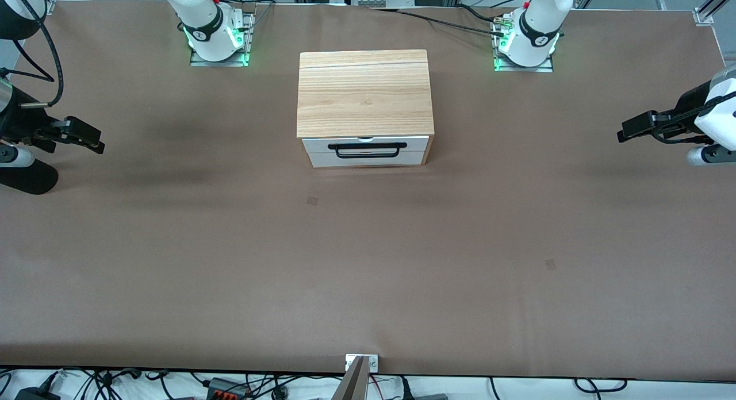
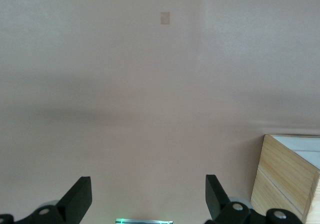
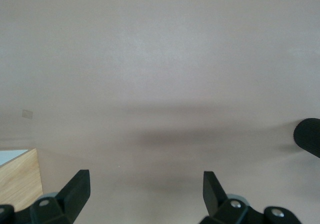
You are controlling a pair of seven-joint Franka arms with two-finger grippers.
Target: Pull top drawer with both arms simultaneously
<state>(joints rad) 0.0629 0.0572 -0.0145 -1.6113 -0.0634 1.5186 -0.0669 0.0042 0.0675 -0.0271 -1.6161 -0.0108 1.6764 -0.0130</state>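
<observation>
- Here, starting at the right arm's end of the table, the right gripper point(image 1: 86, 140) hangs over the bare brown table point(image 1: 368, 262), well apart from the cabinet. The right wrist view shows its two black fingers point(image 3: 75, 188) spread wide with nothing between them.
- The right arm point(image 1: 201, 20) rises from a base plate lit green along the table's edge farthest from the front camera. A small round logo sits on the black band at its base; it is too small to read.
- The cabinet point(image 1: 364, 92) stands midway between the two bases, its wood-grain top facing up and its white fronts turned toward the front camera.
- The top drawer point(image 1: 366, 143) is pushed in flush, just under the wood-grain top. Its long black bar handle point(image 1: 367, 151) runs across the front, with a small notch in the top edge above it. No gripper touches it.
- A plain white drawer front point(image 1: 368, 158) lies below it, also closed.
- The left arm point(image 1: 537, 26) stands on a second green-lit base, carrying the same unreadable round mark.
- The left gripper point(image 1: 629, 130) hangs over the table at the left arm's end, well apart from the cabinet. Its fingers point(image 2: 80, 199) stand wide apart and empty in the left wrist view, where a corner of the cabinet also shows.
- Two small faint square marks point(image 1: 312, 200) lie on the table surface; no writing shows on them.
</observation>
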